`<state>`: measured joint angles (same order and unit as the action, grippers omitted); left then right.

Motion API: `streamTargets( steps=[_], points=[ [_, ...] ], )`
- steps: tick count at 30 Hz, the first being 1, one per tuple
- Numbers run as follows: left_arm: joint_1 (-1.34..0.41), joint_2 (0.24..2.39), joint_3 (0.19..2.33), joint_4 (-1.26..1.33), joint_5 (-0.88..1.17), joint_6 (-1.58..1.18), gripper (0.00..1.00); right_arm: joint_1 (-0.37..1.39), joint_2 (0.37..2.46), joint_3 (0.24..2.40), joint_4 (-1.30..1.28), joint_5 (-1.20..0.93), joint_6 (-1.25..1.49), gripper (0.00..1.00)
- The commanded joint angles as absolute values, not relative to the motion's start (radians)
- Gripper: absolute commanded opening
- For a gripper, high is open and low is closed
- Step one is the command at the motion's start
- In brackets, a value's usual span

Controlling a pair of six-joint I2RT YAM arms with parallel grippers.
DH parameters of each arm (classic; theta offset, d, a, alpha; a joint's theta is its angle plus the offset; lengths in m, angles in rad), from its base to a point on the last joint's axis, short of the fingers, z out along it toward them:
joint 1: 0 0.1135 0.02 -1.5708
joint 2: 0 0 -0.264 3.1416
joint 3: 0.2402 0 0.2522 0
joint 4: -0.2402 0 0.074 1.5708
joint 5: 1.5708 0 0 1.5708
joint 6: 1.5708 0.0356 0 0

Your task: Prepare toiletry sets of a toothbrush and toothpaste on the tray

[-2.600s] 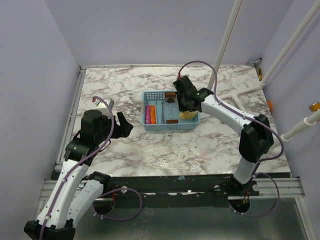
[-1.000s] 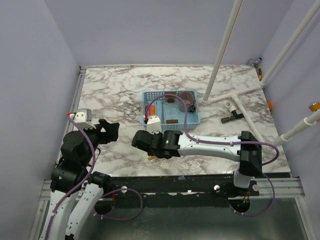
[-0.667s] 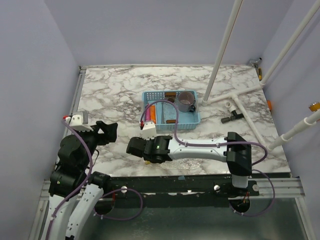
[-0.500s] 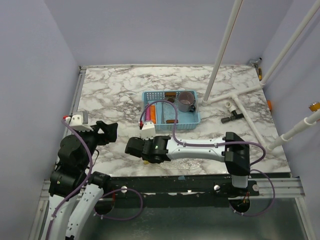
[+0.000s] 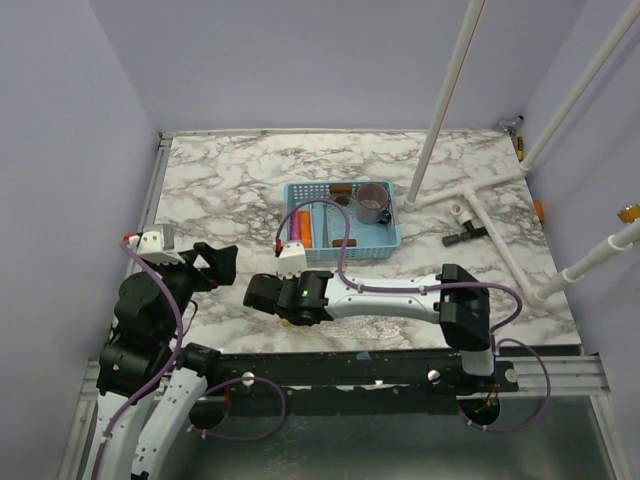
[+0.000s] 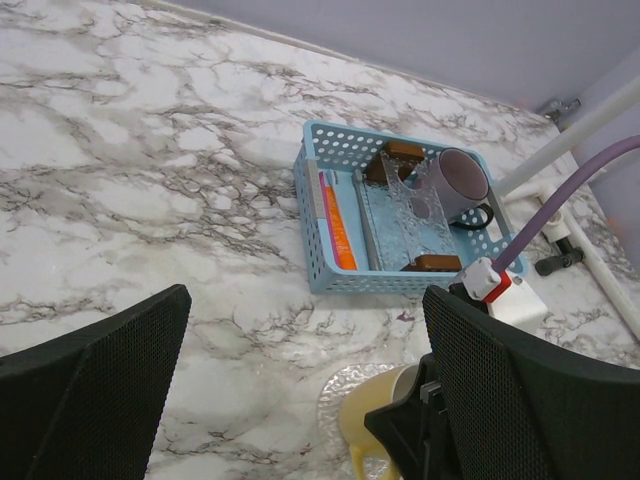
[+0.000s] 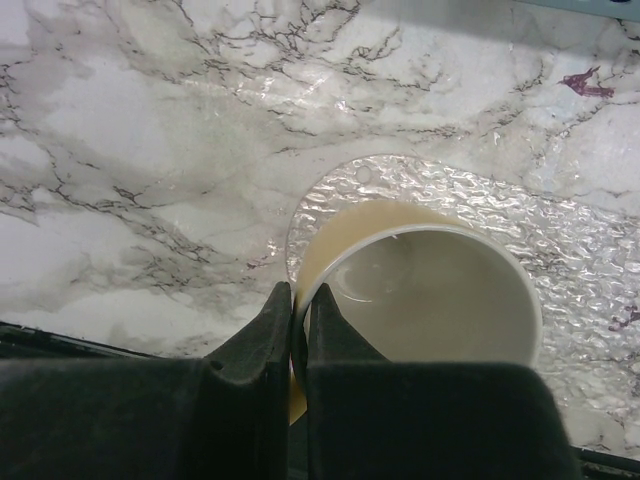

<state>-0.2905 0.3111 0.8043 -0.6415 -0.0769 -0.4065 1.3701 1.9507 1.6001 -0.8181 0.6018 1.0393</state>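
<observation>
**Tray barely sorted**

My right fingers (image 7: 262, 335) pinch the yellow mug (image 7: 430, 290) by its rim, down at the bench (image 7: 120, 150); my left fingers (image 6: 95, 400) hang spread, empty. Beyond them the tray (image 6: 312, 215) holds toothbrush (image 6: 367, 225), toothpaste (image 6: 340, 238) and a purple mug (image 6: 460, 185), likely next out.

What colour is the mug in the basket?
Purple-grey. The mug, inside the light blue tray, shows best in the left wrist view.
</observation>
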Motion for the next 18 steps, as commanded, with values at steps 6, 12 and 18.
streamTargets(
  steps=[6, 12, 18],
  points=[
    [-0.296, 0.293, 0.795, -0.658, -0.095, -0.409, 0.99, 1.379, 1.982, 1.644, -0.848, 0.657, 1.077, 0.23],
    [-0.296, 0.292, 0.794, -0.658, -0.094, -0.408, 0.99, 1.380, 1.986, 1.657, -0.853, 0.652, 1.071, 0.30],
    [-0.298, 0.294, 0.793, -0.658, -0.094, -0.408, 0.99, 1.380, 1.955, 1.674, -0.869, 0.673, 1.059, 0.39]
  ],
)
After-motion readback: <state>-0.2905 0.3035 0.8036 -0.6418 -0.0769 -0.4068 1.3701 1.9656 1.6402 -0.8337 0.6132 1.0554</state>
